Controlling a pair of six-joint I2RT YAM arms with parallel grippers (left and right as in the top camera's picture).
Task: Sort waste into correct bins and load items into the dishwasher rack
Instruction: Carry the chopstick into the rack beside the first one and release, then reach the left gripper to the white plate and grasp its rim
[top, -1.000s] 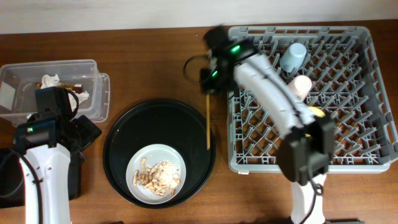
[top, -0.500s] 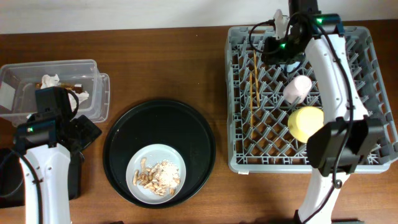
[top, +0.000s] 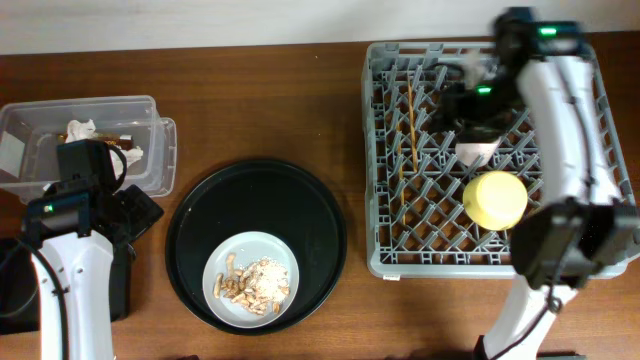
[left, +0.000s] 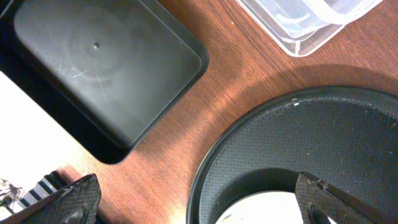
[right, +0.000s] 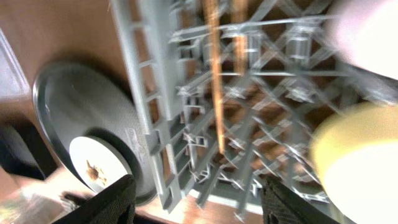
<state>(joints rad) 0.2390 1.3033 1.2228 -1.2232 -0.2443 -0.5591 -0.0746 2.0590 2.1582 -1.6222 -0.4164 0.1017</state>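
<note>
Overhead: chopsticks (top: 408, 120) lie in the dishwasher rack (top: 430, 263) toward 10 o'clock, yellow bowl (top: 495, 198) at 6 o'clock, right arm (top: 565, 110) masking part of the pink cup (top: 478, 152); food scraps (top: 262, 280) remain on the plate (top: 222, 270) in the round black tray (top: 200, 230). Left wrist: left gripper (left: 196, 193) wide apart, empty, flat black tray (left: 93, 68) at 11 o'clock. Right wrist: right gripper (right: 196, 193) spread, empty; its arm has swung inward from the 12 o'clock rim

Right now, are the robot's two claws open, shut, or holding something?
Left gripper: open, holding nothing.
Right gripper: open, holding nothing.
</note>
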